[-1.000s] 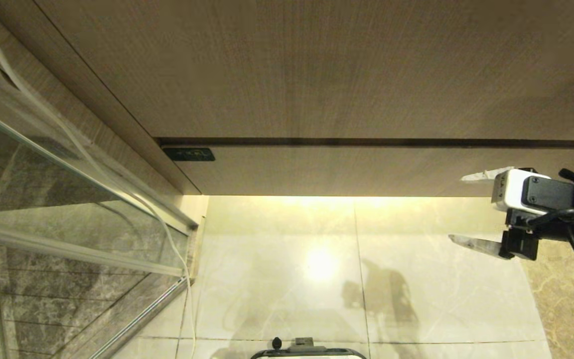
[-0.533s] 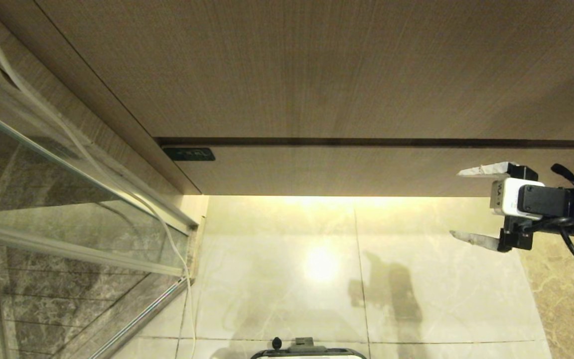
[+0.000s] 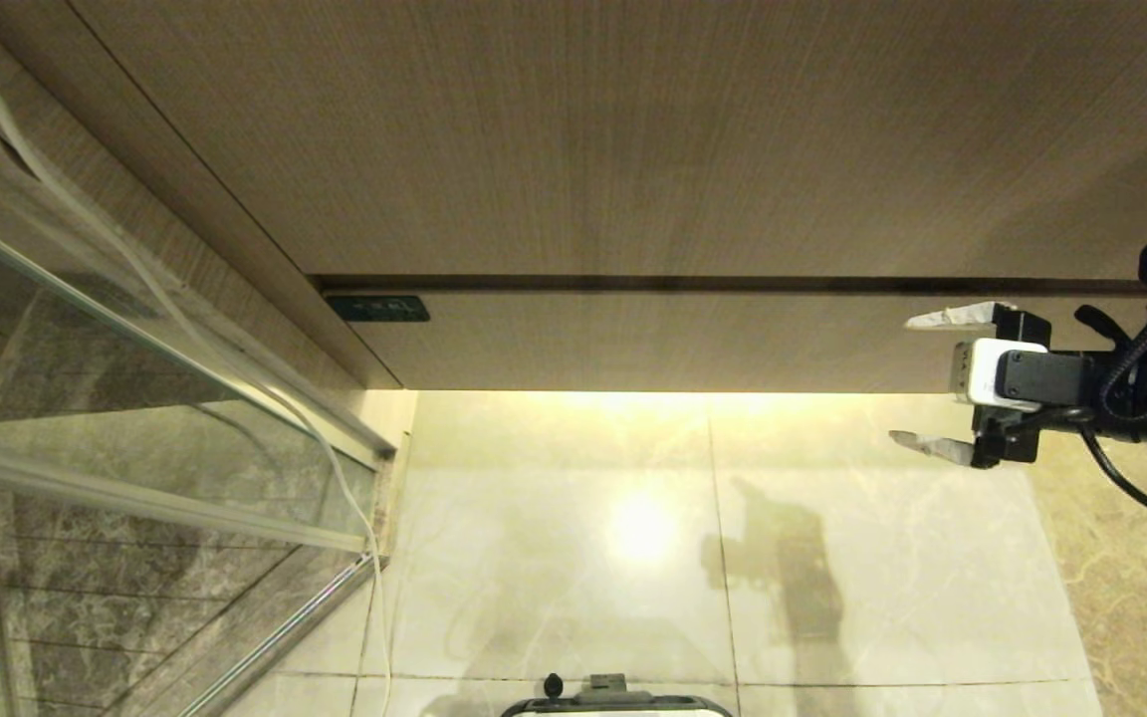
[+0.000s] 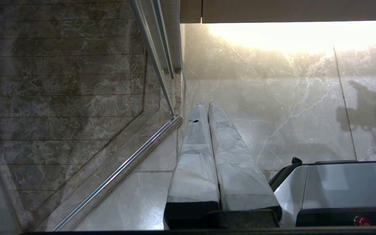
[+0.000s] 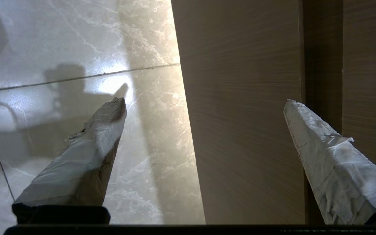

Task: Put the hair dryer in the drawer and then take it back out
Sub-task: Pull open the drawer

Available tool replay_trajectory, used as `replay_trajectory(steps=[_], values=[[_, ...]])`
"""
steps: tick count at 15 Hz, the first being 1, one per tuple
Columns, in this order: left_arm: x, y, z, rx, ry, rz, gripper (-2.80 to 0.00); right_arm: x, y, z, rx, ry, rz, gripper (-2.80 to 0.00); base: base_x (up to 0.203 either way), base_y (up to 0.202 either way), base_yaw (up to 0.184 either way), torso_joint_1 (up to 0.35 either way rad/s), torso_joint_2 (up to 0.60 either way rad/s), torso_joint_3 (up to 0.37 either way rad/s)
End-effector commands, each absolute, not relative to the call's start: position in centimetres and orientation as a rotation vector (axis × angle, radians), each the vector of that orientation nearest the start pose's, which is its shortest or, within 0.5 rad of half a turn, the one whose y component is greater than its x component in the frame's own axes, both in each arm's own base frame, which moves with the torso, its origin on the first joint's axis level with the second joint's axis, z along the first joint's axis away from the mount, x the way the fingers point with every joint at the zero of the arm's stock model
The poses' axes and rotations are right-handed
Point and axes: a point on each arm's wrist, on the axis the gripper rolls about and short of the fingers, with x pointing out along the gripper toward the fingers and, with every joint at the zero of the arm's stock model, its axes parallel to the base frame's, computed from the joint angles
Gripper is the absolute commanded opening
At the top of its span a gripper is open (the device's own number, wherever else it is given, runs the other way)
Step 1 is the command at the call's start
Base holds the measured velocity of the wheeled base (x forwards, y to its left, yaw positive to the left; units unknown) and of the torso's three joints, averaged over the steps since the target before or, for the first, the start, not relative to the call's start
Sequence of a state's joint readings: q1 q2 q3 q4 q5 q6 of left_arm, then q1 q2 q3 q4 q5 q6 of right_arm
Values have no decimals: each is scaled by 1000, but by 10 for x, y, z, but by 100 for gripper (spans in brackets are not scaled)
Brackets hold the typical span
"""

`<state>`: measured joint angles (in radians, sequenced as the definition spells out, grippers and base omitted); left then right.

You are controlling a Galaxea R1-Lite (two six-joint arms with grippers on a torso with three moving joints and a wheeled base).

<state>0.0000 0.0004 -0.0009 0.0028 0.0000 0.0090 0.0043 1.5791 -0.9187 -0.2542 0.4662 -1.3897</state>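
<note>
The hair dryer is out of view. The drawer is a closed, flat light-brown wood-grain front, under a dark gap and above the lit floor. At the right of the head view my right gripper is open, pointing left along the drawer front. Its upper finger lies just below the dark gap, and its lower finger is over the floor. In the right wrist view the right gripper is spread across the drawer, with nothing between the fingers. My left gripper is shut and empty, parked over the floor.
A glass shower door with a metal frame stands at the left. A long thin white cable hangs beside it. A small dark plate marks the drawer front's left end. My base shows at the bottom edge, over pale marble floor tiles.
My right gripper has moved up the head view toward the cabinet and slightly left. Its upper finger is now against the drawer front near the dark gap. It stays open.
</note>
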Motion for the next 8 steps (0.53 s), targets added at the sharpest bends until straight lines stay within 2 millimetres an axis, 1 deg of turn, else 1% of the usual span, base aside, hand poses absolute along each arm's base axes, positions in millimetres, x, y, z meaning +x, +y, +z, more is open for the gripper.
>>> replay_trajectory(steps=[1,4,6,8], values=[[-23,0,76,9,2,0,-280,292,12,212,-1231,26,650,0,0,0,0,0,0,0],[-23,0,76,9,2,0,-280,301,17,211,-1165,119,569,0,0,0,0,0,0,0],[-23,0,75,9,3,0,-280,306,21,214,-1133,135,538,0,0,0,0,0,0,0],[-23,0,76,9,2,0,-280,307,21,213,-1130,134,536,0,0,0,0,0,0,0]])
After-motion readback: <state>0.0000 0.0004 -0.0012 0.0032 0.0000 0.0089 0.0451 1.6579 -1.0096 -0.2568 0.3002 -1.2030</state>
